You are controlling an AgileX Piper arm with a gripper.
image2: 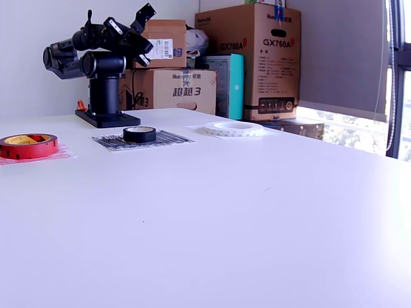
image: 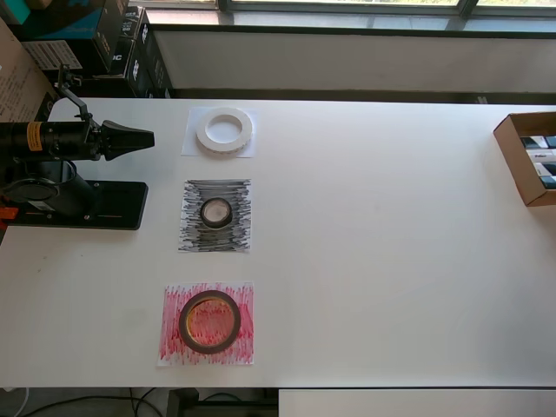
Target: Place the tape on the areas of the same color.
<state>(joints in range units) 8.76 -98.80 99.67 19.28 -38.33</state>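
The whitish tape roll (image: pixel 224 130) lies on the plain white sheet (image: pixel 193 148). The small black roll (image: pixel 216 212) lies on the black-scribbled sheet (image: pixel 195 236). The dark red roll (image: pixel 209 321) with a yellowish core lies on the red-scribbled sheet (image: pixel 173 347). In the exterior view the red roll (image2: pixel 28 145), black roll (image2: pixel 139 133) and white roll (image2: pixel 234 128) lie in a row. My gripper (image: pixel 149 137) is folded back over the arm base, left of the white sheet in the overhead view. It looks shut and empty, apart from all the rolls.
The black arm base (image: pixel 87 205) sits at the table's left edge in the overhead view. An open cardboard box (image: pixel 513 158) with small items stands at the right edge. Stacked cardboard boxes (image2: pixel 257 58) stand behind the table.
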